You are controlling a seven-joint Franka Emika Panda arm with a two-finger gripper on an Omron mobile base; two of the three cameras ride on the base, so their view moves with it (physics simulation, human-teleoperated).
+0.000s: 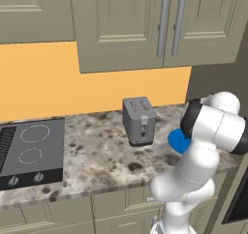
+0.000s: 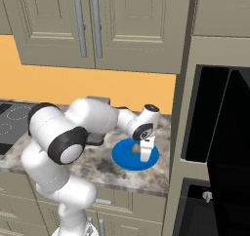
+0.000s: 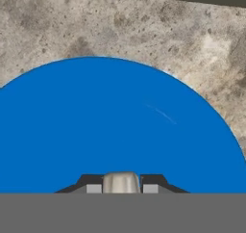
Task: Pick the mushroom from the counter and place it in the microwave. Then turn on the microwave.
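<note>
You had the gripper (image 2: 145, 154) down over the blue plate (image 2: 122, 158), and its fingers (image 3: 94, 187) were pinching the mushroom (image 3: 120, 182) between them. In the hand view the tan cap sat exactly between the two dark tips, so I judge the grip was centred and the mushroom would not slip sideways. The mushroom was low over the plate, near its middle; whether it was touching the plate, I could not tell. The hand pointed straight down, which I think suited such a small thing, taken from above.

The plate lay on the speckled table (image 1: 97, 151), near its right end. A grey toaster (image 1: 139, 120) stood to the left of the plate, and a black cooktop (image 1: 34, 148) was farther left. Behind them you had an orange wall and beige cupboards above. The microwave (image 2: 215, 118) was to the right, in the tall cabinet, with its door open. The lift and the carry there were not yet done.
</note>
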